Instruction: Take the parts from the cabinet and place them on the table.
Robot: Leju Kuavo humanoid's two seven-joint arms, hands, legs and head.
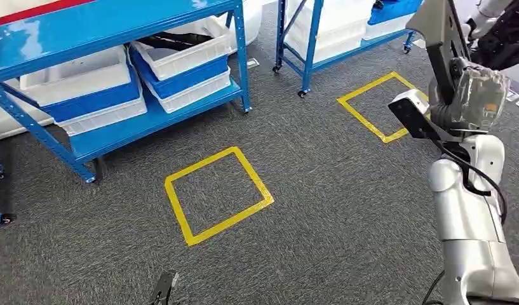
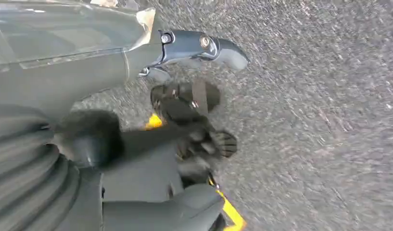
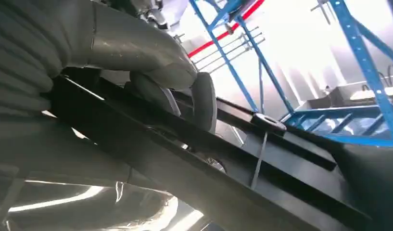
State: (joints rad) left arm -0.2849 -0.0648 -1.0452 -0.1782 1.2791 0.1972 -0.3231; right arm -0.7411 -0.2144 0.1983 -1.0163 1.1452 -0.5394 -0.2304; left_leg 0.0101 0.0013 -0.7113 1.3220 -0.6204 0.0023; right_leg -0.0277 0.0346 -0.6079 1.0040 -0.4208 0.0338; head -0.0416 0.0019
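Head view: my right hand is raised at the right edge, gripping a long dark flat part that angles up toward the frame's top. From the right wrist view I confirm it — the thick grey thumb is clamped over the part, which runs across the picture as a black ribbed panel. Blue shelving with white and blue bins stands to my left — grey carpet below carries two yellow tape squares. In the left wrist view my left hand hangs over the carpet, its dark fingers blurred, so I cannot tell its state for sure.
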